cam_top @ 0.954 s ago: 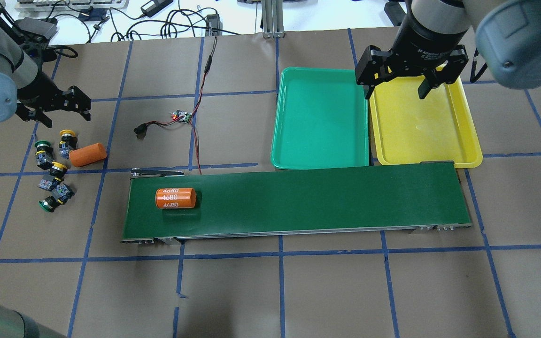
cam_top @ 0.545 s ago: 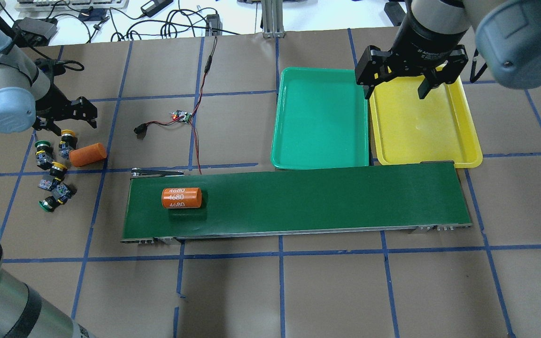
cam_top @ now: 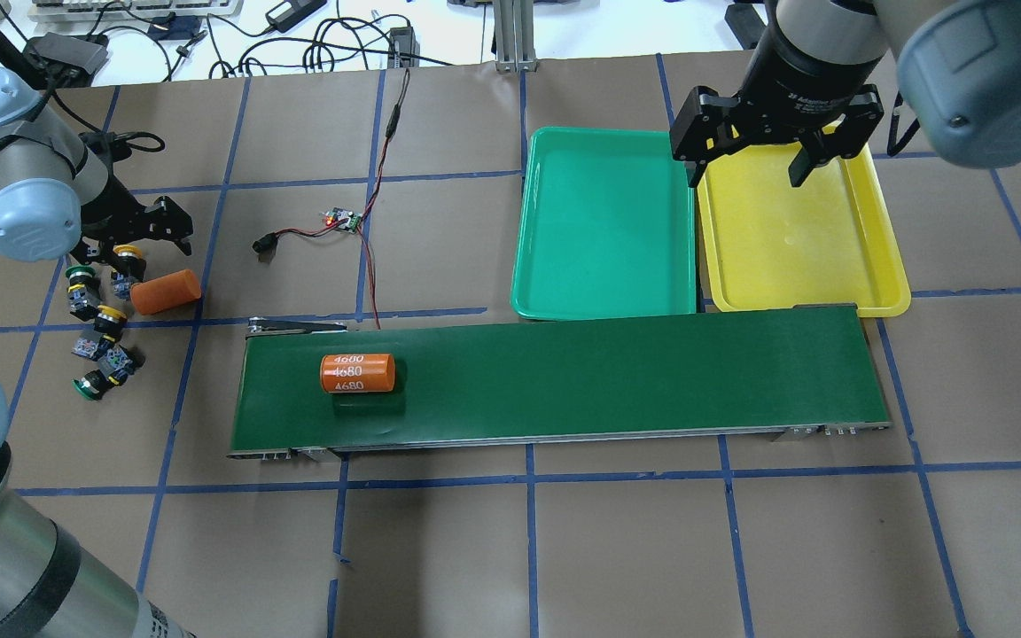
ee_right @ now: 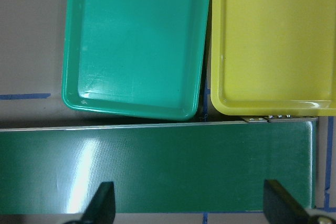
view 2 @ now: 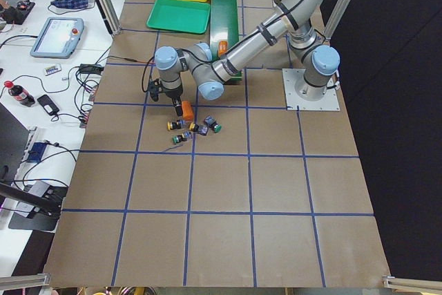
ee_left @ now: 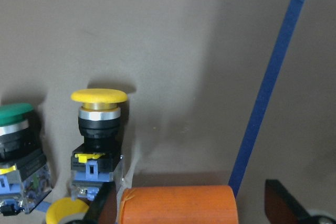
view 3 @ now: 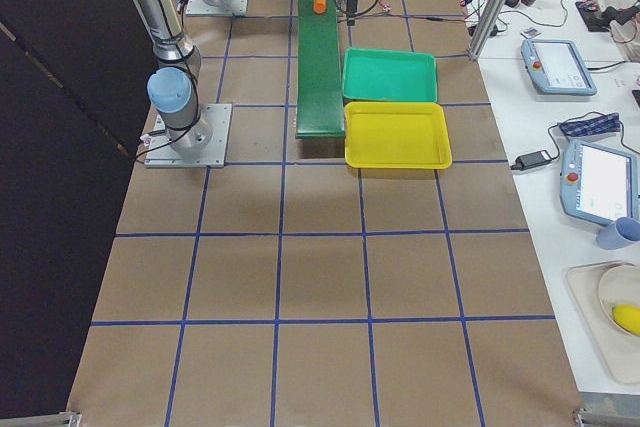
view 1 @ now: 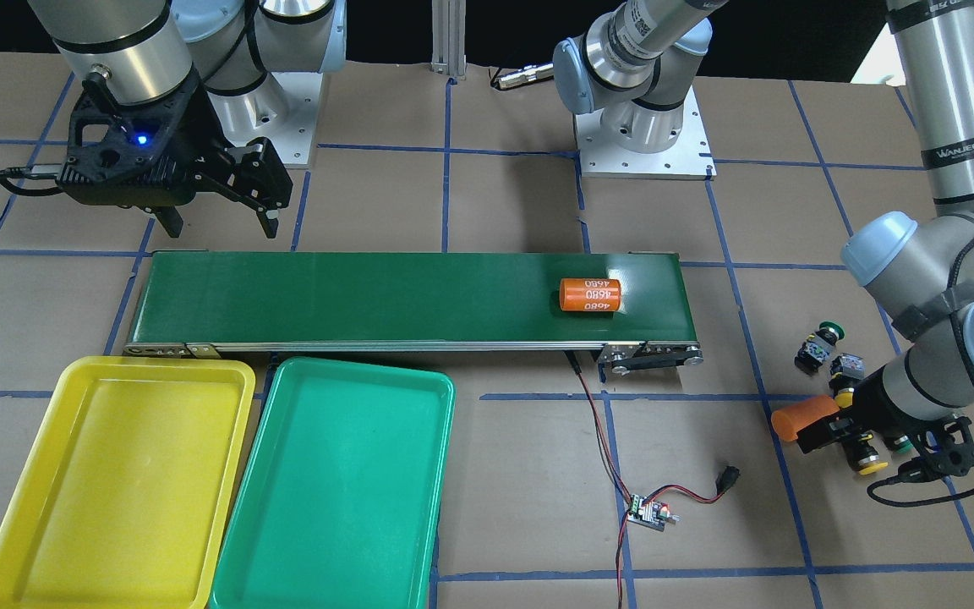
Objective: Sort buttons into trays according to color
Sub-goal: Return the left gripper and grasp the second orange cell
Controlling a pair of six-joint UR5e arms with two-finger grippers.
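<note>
Rightward along the dark green conveyor belt has slid the orange 4680-marked cylinder; the left gripper (jaws spread) has neared four black-bodied, yellow- and green-capped buttons at mid-left. Upper right, the right gripper, also released, hangs high near the yellow plastic tray and the teal-green tray.

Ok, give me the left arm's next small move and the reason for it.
Probably lower the left pincer over the orange cylinder. In the wrist view the orange cylinder shows between its open jaws, while the upright yellow button stands off-centre, in line with one finger, with a green button close beside it.
</note>
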